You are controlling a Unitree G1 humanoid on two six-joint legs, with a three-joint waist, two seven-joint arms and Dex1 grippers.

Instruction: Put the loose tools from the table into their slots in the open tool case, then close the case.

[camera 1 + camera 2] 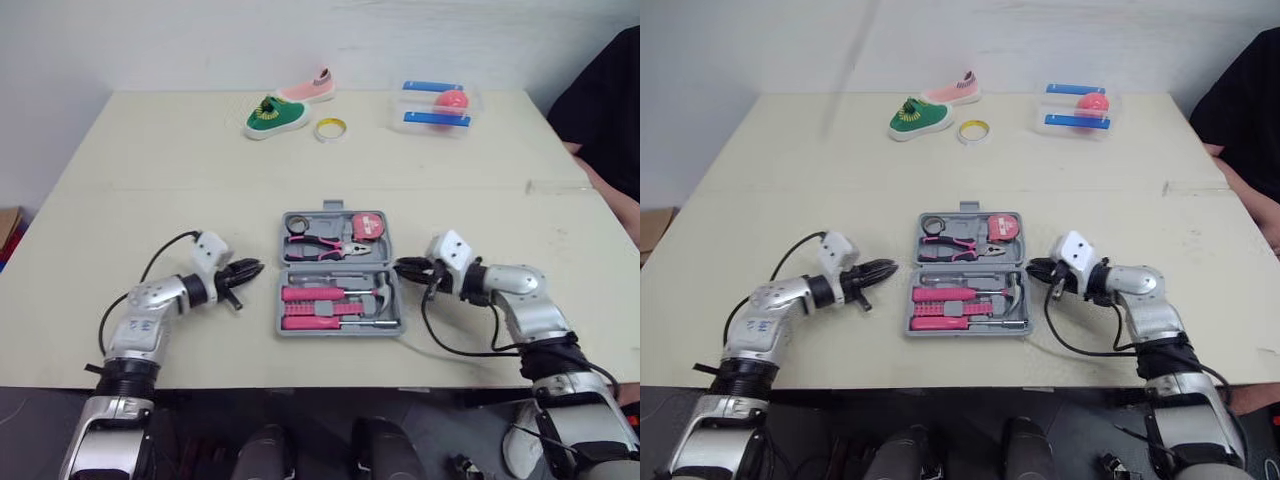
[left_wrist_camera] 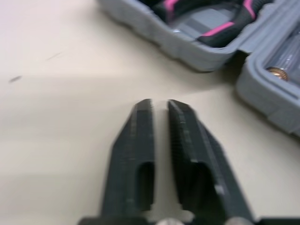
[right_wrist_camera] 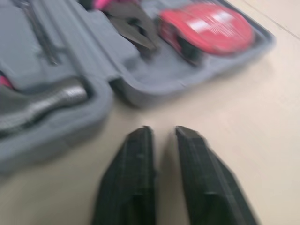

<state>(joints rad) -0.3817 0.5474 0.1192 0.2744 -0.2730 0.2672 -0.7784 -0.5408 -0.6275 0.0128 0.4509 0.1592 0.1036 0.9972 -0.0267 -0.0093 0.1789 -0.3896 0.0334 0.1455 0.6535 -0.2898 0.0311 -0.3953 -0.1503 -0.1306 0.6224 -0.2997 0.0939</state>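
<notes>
The open tool case lies flat on the worktop, between the left claw and the right claw. Each claw points at the case from just beside it, fingers drawn almost together and empty. The pliers and tape measure sit in their slots.

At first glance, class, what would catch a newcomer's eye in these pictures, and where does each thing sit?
The open grey tool case lies mid-table near the robot, pink-handled tools inside. The left gripper and right gripper flank it, pointing inward. Near the far edge sit a green shoe and a clear box holding a pink ball.
</notes>
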